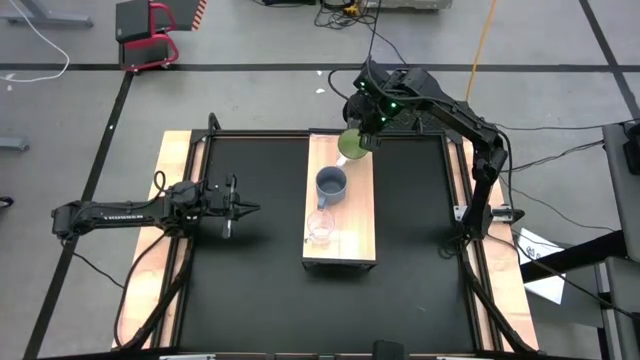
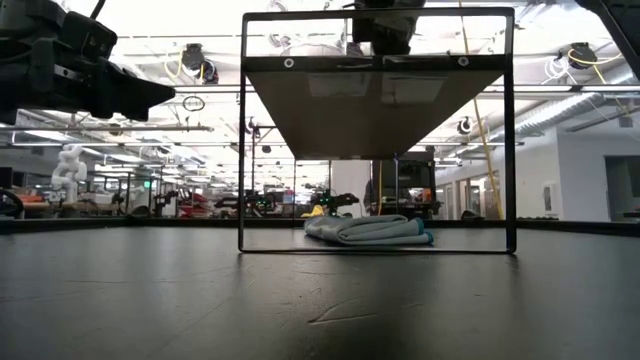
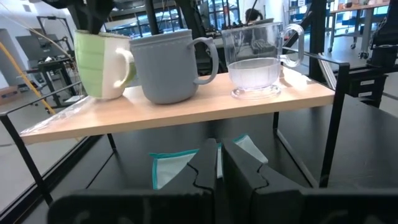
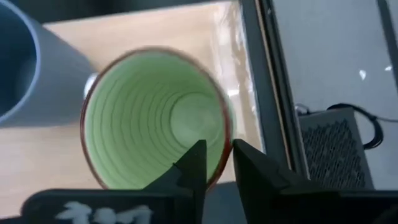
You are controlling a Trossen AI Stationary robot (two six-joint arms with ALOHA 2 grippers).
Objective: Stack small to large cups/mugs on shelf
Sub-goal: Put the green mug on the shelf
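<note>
The wooden shelf (image 1: 352, 215) stands raised on a black frame in the table's middle. On it, from far to near, stand the lime-green mug (image 1: 351, 145), the blue-grey mug (image 1: 331, 184) and the clear glass cup (image 1: 320, 228). All three show in a row in the left wrist view: green mug (image 3: 99, 65), blue-grey mug (image 3: 166, 67), glass cup (image 3: 255, 59). My right gripper (image 1: 364, 137) is over the shelf's far end, open around the green mug's rim. My left gripper (image 1: 250, 209) is shut and empty, left of the shelf, pointing toward it. My right gripper has the green mug's rim between its open fingers, on the mug's far right side. One finger (image 4: 196, 163) is inside the mug and the other (image 4: 252, 167) outside. The fingers come from above, pointing down. The mug's bottom (image 3: 107, 94) stands on the shelf.
A folded blue-grey cloth (image 2: 368, 230) lies on the table under the shelf. The shelf's black frame legs (image 2: 241, 140) stand at its corners. Black table (image 1: 250, 290) lies open to the left, right and near sides of the shelf.
</note>
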